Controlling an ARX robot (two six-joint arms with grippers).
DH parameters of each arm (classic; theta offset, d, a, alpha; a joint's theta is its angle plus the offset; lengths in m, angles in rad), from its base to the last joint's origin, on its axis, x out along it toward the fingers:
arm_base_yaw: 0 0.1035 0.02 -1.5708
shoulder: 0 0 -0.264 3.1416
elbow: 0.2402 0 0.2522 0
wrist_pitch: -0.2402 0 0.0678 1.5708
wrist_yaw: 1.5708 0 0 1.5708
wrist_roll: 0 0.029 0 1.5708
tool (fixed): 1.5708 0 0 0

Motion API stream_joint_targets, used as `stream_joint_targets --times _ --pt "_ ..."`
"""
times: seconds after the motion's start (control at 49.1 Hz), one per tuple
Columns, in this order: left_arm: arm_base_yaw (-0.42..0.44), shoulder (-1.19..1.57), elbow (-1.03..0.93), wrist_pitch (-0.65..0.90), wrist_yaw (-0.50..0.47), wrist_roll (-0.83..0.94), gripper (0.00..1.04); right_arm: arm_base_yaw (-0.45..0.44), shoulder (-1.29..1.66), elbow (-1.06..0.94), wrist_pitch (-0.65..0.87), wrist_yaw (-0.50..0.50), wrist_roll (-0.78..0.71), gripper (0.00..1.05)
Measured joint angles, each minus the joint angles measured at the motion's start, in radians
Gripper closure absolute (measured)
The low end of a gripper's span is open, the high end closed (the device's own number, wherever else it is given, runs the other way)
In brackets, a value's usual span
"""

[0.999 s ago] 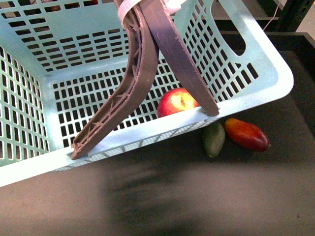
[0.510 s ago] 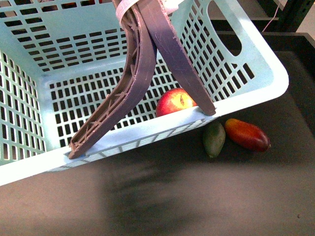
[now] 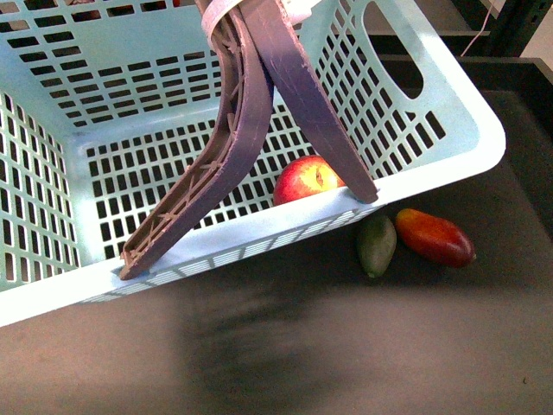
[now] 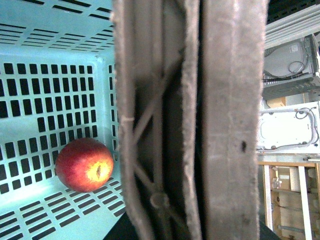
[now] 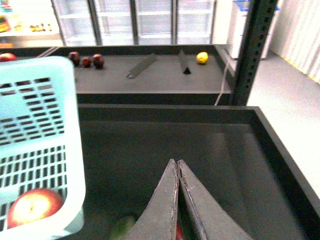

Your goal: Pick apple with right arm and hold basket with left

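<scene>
In the front view the basket (image 3: 259,233) fills most of the picture and looks tilted; the apple (image 3: 307,180) lies inside it, against the low front wall. Two brown fingers of the left gripper rise from this wall and meet under a white band (image 3: 216,13). Outside the basket, just beside the same wall, a green fruit (image 3: 377,245) and a mango (image 3: 435,237) lie on the dark table (image 3: 346,346); the right arm does not show here.

In the left wrist view the left gripper's fingers are very near the camera. One finger shows open ribs with crossed struts and the other is a flat, matte strip. The apple (image 4: 84,165) rests on the slotted floor of the basket, close to a corner; it is smooth and round, red with a yellow patch. I cannot tell if the left gripper clamps the front wall of the basket.

In the right wrist view the right gripper (image 5: 177,162) hangs outside the basket (image 5: 65,100); its two flat pointed fingers are pressed together with nothing between them.

I judge that the fruit is delivered and the step in hand is holding; it is best to hold the left fingers closed and the basket level, because the smooth apple will roll easily on hard plastic; the right arm should be away from the rim.
</scene>
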Motion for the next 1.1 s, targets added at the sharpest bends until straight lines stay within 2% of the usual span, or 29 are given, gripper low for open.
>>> stream_joint_targets --times 0.102,0.306,0.448,1.101 --pt "0.000 0.000 0.000 0.000 0.002 0.000 0.90 -0.055 -0.077 -0.032 -0.045 -0.032 0.000 1.03" --pt "0.000 0.000 0.000 0.000 0.003 0.000 0.90 -0.056 -0.196 -0.067 -0.128 -0.036 0.000 1.03" --pt "0.000 0.000 0.000 0.000 -0.001 0.001 0.90 -0.056 -0.227 -0.097 -0.116 -0.037 0.000 1.03" --pt "0.000 0.000 0.000 0.000 0.000 0.000 0.90 -0.056 -0.533 -0.097 -0.406 -0.038 0.000 1.03"
